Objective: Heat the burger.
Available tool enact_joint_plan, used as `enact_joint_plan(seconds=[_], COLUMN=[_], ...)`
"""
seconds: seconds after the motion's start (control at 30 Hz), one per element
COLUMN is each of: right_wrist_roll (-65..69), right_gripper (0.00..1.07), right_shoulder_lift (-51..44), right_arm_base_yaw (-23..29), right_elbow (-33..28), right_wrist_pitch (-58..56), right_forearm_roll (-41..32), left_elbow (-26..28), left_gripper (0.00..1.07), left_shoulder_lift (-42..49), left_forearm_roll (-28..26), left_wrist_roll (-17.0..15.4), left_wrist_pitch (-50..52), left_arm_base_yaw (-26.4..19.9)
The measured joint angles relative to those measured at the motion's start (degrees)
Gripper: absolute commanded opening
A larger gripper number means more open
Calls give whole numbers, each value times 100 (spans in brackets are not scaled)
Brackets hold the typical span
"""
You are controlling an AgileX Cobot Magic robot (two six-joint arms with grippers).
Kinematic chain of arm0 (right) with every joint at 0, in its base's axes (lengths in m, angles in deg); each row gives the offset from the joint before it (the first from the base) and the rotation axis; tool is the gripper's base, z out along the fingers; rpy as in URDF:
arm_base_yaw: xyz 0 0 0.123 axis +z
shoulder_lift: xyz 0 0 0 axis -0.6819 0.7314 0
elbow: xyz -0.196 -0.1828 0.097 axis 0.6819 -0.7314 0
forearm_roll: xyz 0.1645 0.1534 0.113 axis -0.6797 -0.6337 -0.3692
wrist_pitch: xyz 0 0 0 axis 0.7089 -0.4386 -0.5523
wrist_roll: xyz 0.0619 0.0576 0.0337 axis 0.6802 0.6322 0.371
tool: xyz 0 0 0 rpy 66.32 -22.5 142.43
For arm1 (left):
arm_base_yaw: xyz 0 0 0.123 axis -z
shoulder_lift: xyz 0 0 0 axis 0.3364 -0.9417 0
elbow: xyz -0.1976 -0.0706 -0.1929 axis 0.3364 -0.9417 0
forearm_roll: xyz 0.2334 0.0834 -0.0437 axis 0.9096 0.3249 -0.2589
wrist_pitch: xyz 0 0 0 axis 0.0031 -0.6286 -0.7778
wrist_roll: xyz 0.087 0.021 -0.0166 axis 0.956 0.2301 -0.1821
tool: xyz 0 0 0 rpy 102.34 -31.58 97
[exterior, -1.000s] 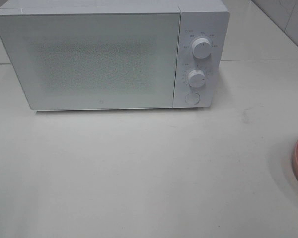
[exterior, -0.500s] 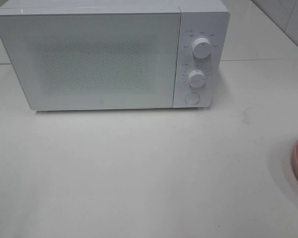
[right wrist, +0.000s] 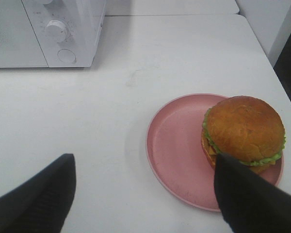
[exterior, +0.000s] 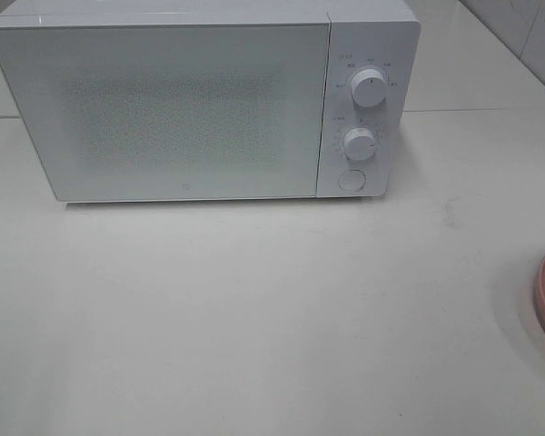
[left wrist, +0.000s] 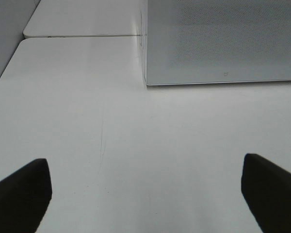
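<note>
From above, the white microwave (exterior: 204, 100) stands with its door closed; nothing is begun. The left gripper (left wrist: 145, 194) is spread wide over bare table (left wrist: 111, 136). The right gripper (right wrist: 143, 199), spread and empty, hovers by the burger (right wrist: 243, 133) on its pink plate (right wrist: 177, 145). Opening the door likely comes first.

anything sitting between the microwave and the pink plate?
No. In the right wrist view only bare white table lies between the microwave and the pink plate.

Burger (right wrist: 243, 130) upright on pink plate (right wrist: 177, 145)
</note>
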Motion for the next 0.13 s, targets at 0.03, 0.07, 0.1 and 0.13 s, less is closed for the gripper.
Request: enact_joint_plan(seconds=[0.03, 0.07, 0.1, 0.13], right_wrist_roll=[0, 0, 0, 0], right_gripper=[75, 75, 75, 75], right_shoulder_lift=[0, 0, 0, 0], right_arm_base_yaw=[0, 0, 0, 0], right_elbow=[0, 0, 0, 0], right_wrist_pitch=[0, 0, 0, 0], right_forearm_roll=[0, 0, 0, 0], left_elbow=[0, 0, 0, 0], left_gripper=[98, 98, 98, 98], left_shoulder_lift=[0, 0, 0, 0], left_forearm_roll=[0, 0, 0, 0], left_wrist_roll=[0, 0, 0, 0], left_wrist_pitch=[0, 0, 0, 0], left_arm_base_yaw=[0, 0, 0, 0])
